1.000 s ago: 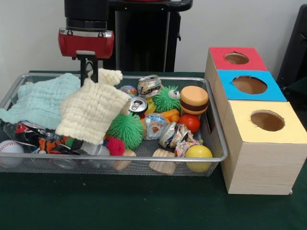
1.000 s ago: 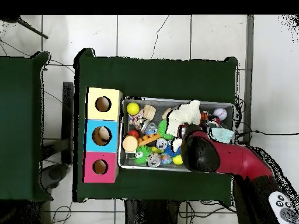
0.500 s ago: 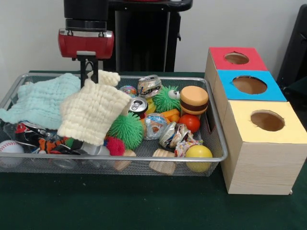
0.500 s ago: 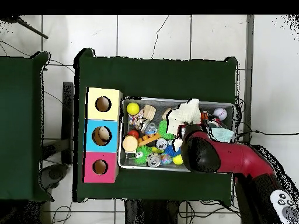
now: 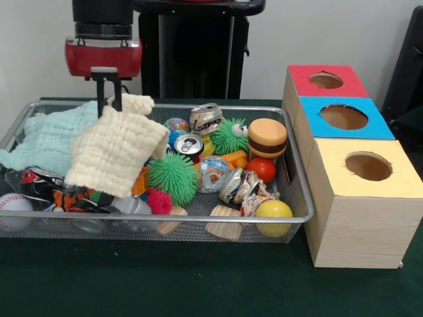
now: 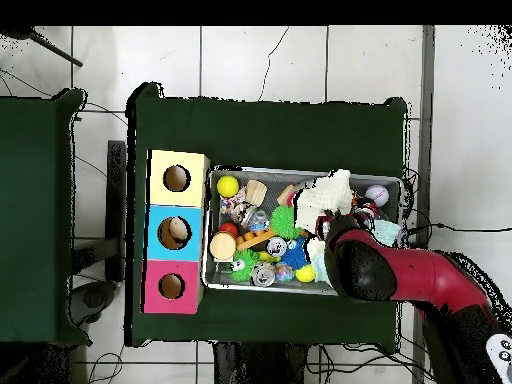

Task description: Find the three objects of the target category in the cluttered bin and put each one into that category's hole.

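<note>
A dark green surface fills the foreground in the front view, carrying a wire mesh bin crowded with toys and scraps. Along the bin's near rim sit a baseball at 9 o'clock, a wooden block and a yellow ball toward 4 o'clock. Behind them lie a spiky green ball, crumpled foil wrappers, a red ball and a dented drink can. A toy burger rests against the bin's 3 o'clock wall. To the right of the bin stand three wooden boxes, each with a round hole: yellow-topped box nearest, blue-topped box behind it, red-topped box farthest. At the bin's 10 o'clock, a cream waffle cloth hangs lifted over the clutter, its top edge pinched in the closed end effector of the red arm, beside a pale blue cloth draped over the rim.
</note>
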